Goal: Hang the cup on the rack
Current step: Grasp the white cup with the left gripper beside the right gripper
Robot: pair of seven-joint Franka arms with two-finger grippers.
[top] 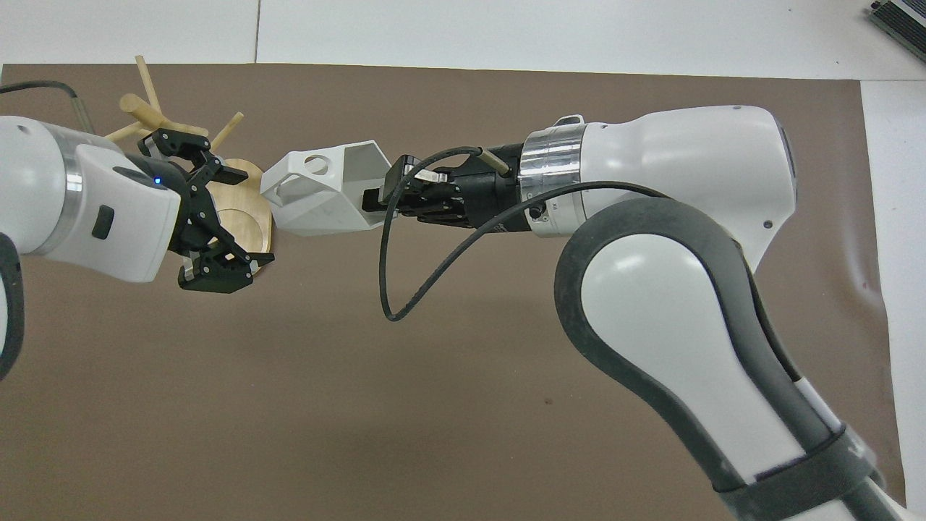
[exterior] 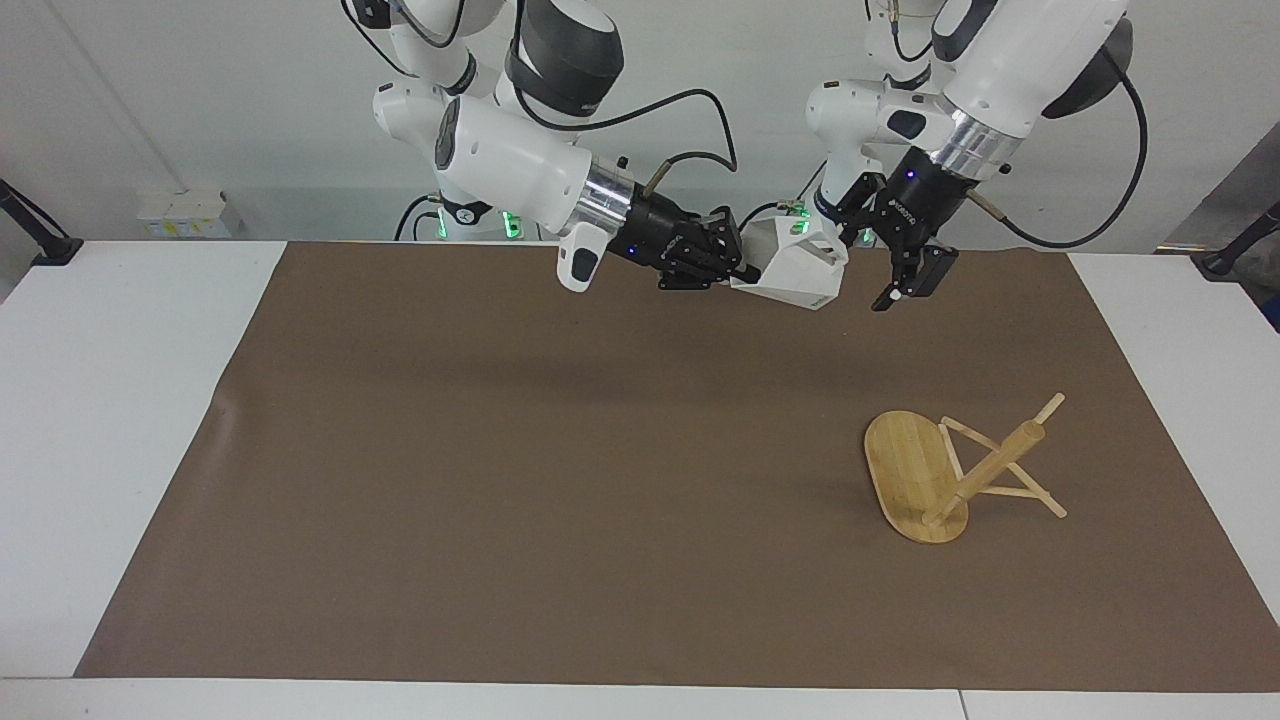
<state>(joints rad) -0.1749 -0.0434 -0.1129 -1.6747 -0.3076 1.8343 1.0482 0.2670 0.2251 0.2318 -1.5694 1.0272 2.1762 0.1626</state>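
Cup (exterior: 795, 266) apparently clamped in right gripper (exterior: 738, 268) jaws.

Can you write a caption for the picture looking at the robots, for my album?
Right gripper holds a white cup in the air, left gripper open beside it, wooden rack standing upright.

The rack (exterior: 930, 478) stands upright on the mat (exterior: 500, 480) that covers the middle of the table (exterior: 120, 420), toward the left arm's end, its post pointing up. The cup (exterior: 795, 262) is up in the air in the right claw (exterior: 745, 268), over the mat. The left claw (exterior: 905, 270) hangs just beside the cup, apart from it.
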